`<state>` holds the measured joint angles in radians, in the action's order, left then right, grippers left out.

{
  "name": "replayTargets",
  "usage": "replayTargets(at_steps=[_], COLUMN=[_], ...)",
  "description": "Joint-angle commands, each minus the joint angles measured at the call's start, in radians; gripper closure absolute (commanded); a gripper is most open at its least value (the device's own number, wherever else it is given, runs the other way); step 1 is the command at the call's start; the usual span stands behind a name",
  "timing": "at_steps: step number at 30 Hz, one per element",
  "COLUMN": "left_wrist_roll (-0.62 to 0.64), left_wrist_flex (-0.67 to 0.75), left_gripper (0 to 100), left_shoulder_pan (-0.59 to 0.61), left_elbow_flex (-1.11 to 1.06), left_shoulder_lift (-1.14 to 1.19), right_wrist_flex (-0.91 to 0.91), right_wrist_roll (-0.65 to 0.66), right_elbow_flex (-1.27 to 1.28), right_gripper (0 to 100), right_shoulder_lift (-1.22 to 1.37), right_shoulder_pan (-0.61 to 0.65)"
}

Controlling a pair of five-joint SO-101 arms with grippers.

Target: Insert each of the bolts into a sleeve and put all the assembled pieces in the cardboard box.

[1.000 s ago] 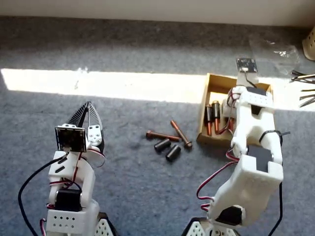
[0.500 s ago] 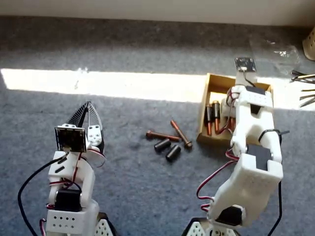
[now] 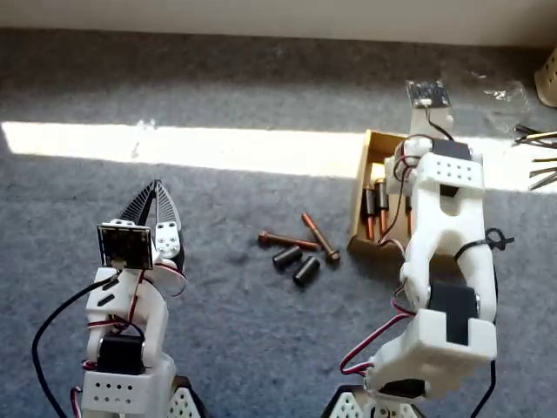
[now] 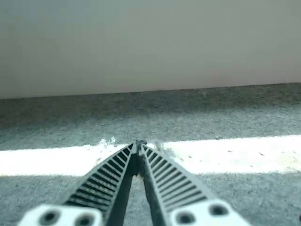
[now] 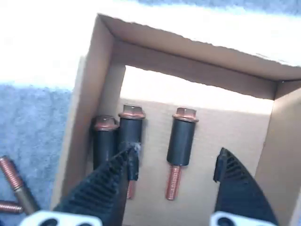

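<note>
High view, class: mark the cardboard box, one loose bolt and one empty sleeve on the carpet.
cardboard box (image 3: 359, 187), high view, the wall nearest the loose parts.
loose bolt (image 3: 318, 236), high view, mid-shank of the slanted one.
empty sleeve (image 3: 287, 257), high view, middle of the one farther from the box.

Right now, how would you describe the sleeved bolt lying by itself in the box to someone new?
Find the cardboard box on the grey carpet. Three sleeved bolts lie inside it, copper heads toward the sunlit far wall. A pair lies side by side along one wall, and the lone sleeved bolt lies out on the open floor, with bare cardboard on both its sides.
</note>
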<state>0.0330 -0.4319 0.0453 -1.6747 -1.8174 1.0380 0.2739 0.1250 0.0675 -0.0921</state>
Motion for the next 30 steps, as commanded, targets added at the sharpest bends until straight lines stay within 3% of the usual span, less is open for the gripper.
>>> replayTargets(at_steps=[1, 8, 18, 25, 30], left_wrist_roll=[-0.003, -0.003, -0.002, 0.0, 0.002], left_wrist_flex=[-0.002, -0.002, -0.002, 0.003, 0.002], left_gripper=[98, 98, 98, 98, 98], left_shoulder_pan=[0.01, 0.01, 0.012, 0.01, 0.01], left_elbow_flex=[-0.021, -0.021, -0.021, -0.021, -0.01], left_shoulder_lift=[-0.008, -0.008, -0.008, -0.012, -0.012], right_wrist_flex=[0.076, 0.173, 0.185, 0.179, 0.045], right_wrist_roll=[0.009, 0.009, 0.009, 0.006, 0.002], right_elbow_flex=[-0.042, -0.025, 0.209, 0.372, 0.541], right_gripper=[76.5, 88.6, 89.0, 89.0, 89.2], right_shoulder_lift=[-0.159, -0.386, -0.619, -0.766, -0.855], right_shoulder_pan=[0.056, 0.2, 0.437, 0.467, 0.467])
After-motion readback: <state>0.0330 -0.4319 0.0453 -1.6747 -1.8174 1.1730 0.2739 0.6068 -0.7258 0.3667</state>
